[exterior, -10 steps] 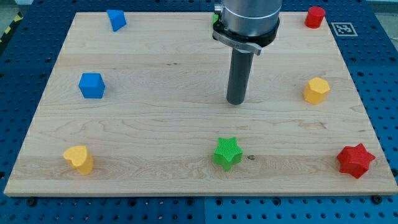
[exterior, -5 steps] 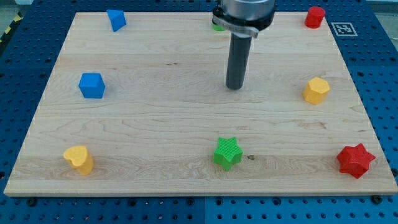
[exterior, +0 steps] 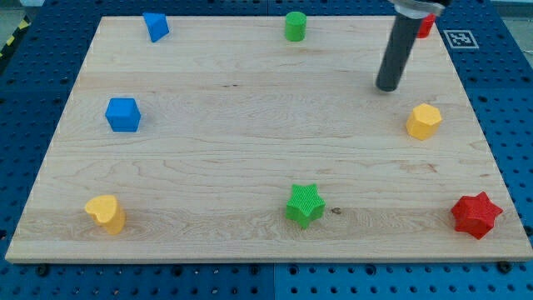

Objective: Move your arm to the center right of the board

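My tip (exterior: pixel 387 87) rests on the wooden board (exterior: pixel 250 150) in its upper right part. It stands up and to the left of the yellow hexagonal block (exterior: pixel 424 122), with a small gap between them. The red block (exterior: pixel 427 27) at the top right corner is partly hidden behind the rod. The tip touches no block.
A green cylinder (exterior: pixel 295 26) stands at the top middle. A blue block (exterior: pixel 155 26) is at the top left and a blue cube (exterior: pixel 122 114) at the left. A yellow heart (exterior: pixel 106 213), a green star (exterior: pixel 305 205) and a red star (exterior: pixel 476 214) lie along the bottom.
The rod has moved from the board's middle to the upper right, toward the yellow hexagonal block. The green cylinder has come into full view. No block has moved.
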`<state>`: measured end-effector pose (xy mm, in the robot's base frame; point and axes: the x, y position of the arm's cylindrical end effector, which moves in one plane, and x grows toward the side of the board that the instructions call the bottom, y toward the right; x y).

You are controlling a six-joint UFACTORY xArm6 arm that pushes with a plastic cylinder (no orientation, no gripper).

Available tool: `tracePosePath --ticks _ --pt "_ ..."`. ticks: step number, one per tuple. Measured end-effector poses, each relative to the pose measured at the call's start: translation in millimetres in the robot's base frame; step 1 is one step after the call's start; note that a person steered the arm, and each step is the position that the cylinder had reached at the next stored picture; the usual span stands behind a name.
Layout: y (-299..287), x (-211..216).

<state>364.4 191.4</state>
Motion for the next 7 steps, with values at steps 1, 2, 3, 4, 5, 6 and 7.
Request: tracePosePath --ticks 1,2,3,4,5,6,7 --pt "30 0" --pt "62 0" --pt "82 -3" --pt "87 -4" --pt "88 -4" --pt "113 -4" --pt "130 -4"
